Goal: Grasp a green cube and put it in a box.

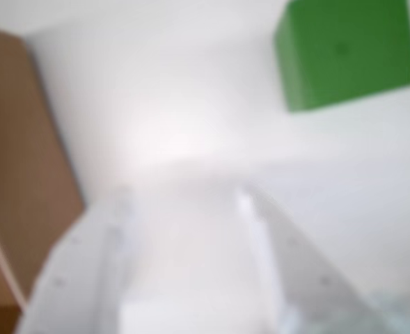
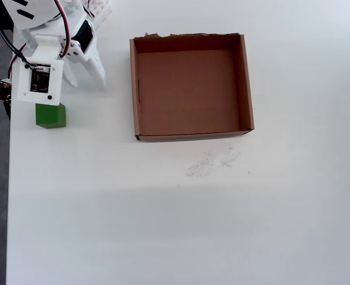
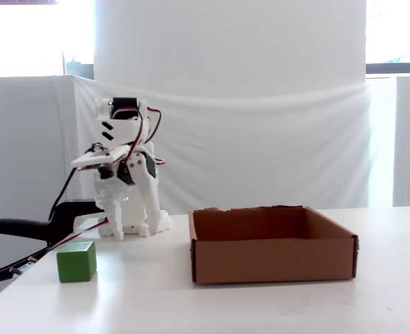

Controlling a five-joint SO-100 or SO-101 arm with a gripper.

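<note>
The green cube (image 2: pixel 50 115) lies on the white table near its left edge in the overhead view, apart from the box. It also shows in the fixed view (image 3: pixel 76 261) and, blurred, at the top right of the wrist view (image 1: pixel 347 52). The box (image 2: pixel 189 86) is an empty brown cardboard tray with a ragged far wall; it shows in the fixed view (image 3: pixel 271 261) and at the left of the wrist view (image 1: pixel 17 174). My white gripper (image 2: pixel 87 83) hangs low over the table between cube and box, open and empty, not touching the cube; it also shows in the wrist view (image 1: pixel 184 198) and the fixed view (image 3: pixel 133 231).
The table's left edge (image 2: pixel 8 178) runs close beside the cube, with a black clamp and cables (image 3: pixel 24 229) beyond it. Faint scuff marks (image 2: pixel 210 163) lie in front of the box. A white curtain (image 3: pixel 260 139) hangs behind the table.
</note>
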